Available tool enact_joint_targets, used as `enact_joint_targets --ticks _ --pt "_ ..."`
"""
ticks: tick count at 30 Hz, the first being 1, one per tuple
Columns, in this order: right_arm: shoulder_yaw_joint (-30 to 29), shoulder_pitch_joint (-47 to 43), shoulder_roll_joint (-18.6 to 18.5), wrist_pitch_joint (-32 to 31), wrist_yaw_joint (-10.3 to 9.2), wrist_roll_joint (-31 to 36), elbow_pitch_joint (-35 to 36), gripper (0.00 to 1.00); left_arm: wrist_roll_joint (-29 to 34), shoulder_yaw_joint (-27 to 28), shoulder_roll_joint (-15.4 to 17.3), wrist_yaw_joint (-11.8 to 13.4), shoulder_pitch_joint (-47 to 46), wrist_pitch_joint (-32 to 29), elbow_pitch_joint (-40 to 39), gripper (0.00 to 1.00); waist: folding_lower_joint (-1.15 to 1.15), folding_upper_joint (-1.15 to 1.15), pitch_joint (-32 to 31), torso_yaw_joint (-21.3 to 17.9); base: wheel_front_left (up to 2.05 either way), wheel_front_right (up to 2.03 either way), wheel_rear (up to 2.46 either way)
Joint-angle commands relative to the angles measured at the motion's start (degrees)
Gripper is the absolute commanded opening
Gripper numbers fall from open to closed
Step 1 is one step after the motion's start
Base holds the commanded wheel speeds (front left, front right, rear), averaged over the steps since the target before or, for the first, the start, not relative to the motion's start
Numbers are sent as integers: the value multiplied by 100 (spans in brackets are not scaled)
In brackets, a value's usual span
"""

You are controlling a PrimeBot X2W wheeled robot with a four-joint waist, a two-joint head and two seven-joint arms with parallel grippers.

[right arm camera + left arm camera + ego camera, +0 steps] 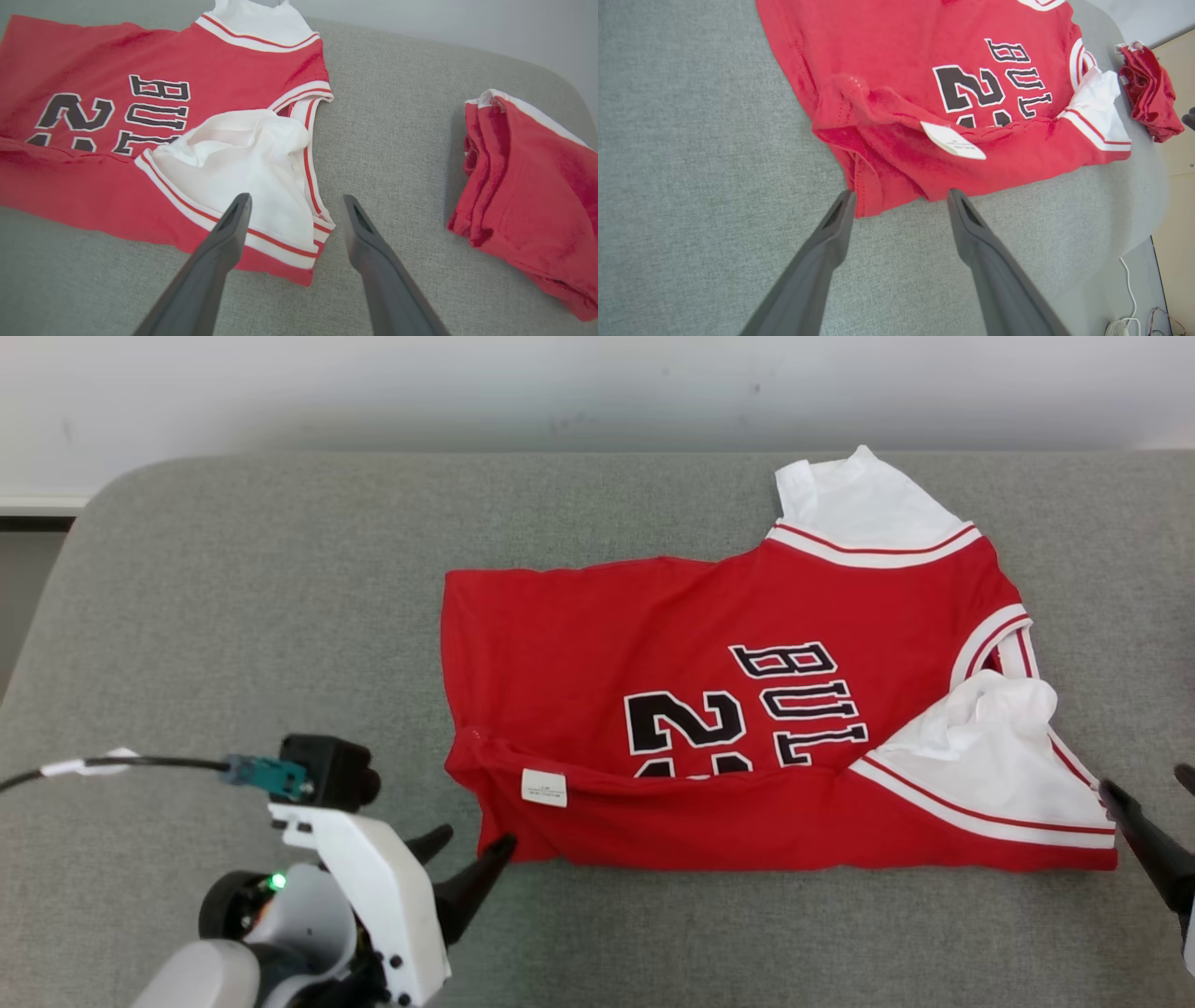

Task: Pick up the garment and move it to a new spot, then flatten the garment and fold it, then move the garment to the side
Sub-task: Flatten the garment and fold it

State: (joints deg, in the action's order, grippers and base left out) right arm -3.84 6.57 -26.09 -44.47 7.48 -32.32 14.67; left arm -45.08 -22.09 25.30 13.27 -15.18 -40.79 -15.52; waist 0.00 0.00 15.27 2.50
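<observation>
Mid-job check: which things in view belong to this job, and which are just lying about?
Job: red jersey, partly folded; left gripper, right gripper, both open.
Lying about: second red garment, bunched, apart on the cushion.

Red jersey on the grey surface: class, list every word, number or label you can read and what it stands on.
"BUL": black letters on the red fabric jersey, rest hidden by a fold.
"2": black numeral beside them; next digit hidden.
White rectangular tag on its folded edge: print too small to read.
</observation>
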Motion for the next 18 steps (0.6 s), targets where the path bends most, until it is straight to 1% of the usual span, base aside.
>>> enact_joint_targets --ticks 1,5,7,13,18 --pt "-7 -73 -83 54 -1 32 -39 100 77 -29 23 -20 77 40 -1 100 0 0 49 2 0 0 0" --pt "62 -225 -246 301 -1 187 -282 100 289 -180 -45 -35 40 197 186 100 0 0 250 8 0 0 0" --pt "107 -201 -224 341 -1 167 -439 100 388 -241 -86 -69 -50 256 304 100 0 0 356 11 0 0 0" --pt "377 -1 -173 411 -1 110 -831 100 383 -439 -257 -198 -244 309 636 100 0 0 623 41 0 0 0" --pt "724 269 -106 407 -1 49 -1125 100 394 -576 -406 -317 -416 343 906 100 0 0 772 51 0 0 0"
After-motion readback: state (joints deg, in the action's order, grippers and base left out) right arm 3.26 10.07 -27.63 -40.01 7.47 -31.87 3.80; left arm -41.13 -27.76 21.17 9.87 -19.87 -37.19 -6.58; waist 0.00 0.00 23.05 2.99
